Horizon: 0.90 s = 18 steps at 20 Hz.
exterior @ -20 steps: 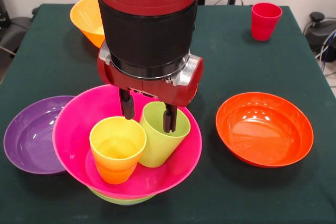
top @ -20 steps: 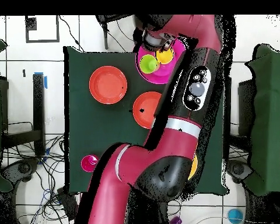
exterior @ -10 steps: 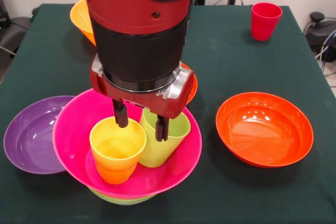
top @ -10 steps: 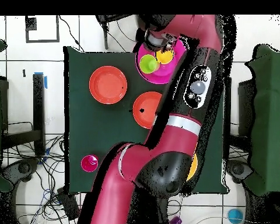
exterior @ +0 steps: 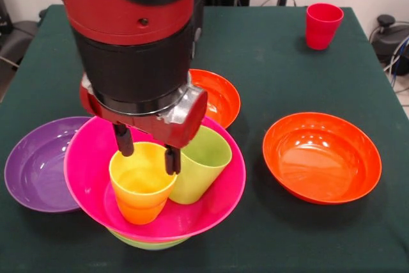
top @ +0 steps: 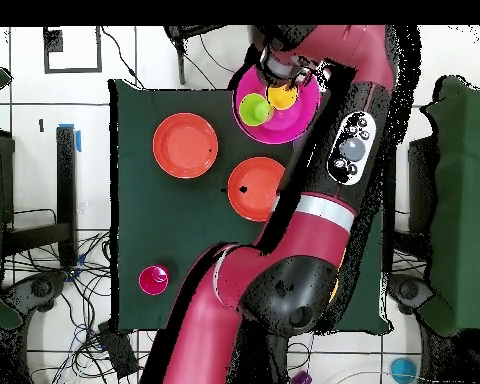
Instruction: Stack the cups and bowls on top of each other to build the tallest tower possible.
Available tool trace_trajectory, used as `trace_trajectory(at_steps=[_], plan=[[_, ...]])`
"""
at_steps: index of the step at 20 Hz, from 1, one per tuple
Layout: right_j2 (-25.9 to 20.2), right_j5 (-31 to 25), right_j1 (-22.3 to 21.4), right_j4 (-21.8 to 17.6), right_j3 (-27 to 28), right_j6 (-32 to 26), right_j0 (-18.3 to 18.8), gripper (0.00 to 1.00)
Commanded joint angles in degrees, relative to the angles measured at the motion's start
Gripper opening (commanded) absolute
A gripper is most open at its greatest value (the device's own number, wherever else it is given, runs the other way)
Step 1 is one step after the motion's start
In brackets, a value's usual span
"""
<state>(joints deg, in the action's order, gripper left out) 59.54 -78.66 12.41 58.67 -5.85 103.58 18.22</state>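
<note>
A yellow-orange cup (exterior: 142,185) and a lime green cup (exterior: 200,162) stand side by side inside the magenta bowl (exterior: 214,204). That bowl sits nested on a lime-green bowl (exterior: 147,243); together they form the tower. My gripper (exterior: 146,150) is open over the yellow-orange cup. One finger hangs at the cup's left rim, the other in the gap between the two cups. Seen from overhead, the gripper (top: 284,70) is over the magenta bowl (top: 289,122), beside the yellow-orange cup (top: 281,97). A red cup (exterior: 323,25) stands alone at the far right corner.
A purple bowl (exterior: 35,164) lies against the magenta bowl's left side. One shallow red-orange bowl (exterior: 323,156) sits to the right, and another (exterior: 220,97) just behind the tower. The arm blocks the table's far left part.
The gripper has shifted left in the front view, from straddling the lime green cup's rim to straddling the yellow-orange cup. The second red-orange bowl has come into sight behind the arm.
</note>
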Motion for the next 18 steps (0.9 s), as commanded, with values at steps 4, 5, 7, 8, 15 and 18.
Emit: trace_trajectory(at_steps=[4,5,7,8,15,18], plan=[[2.6,2.4,0.5,2.4,0.6,-0.4,1.3,1.00],[3.1,2.5,0.6,2.8,0.8,-0.5,1.5,1.00],[3.2,2.5,0.6,2.9,0.7,-0.6,1.4,1.00],[3.2,2.5,0.6,3.0,0.6,-0.6,1.4,1.00],[3.5,3.4,1.0,3.4,0.2,-0.8,1.4,1.00],[5.0,3.3,1.2,4.7,0.8,-0.8,1.9,1.00]])
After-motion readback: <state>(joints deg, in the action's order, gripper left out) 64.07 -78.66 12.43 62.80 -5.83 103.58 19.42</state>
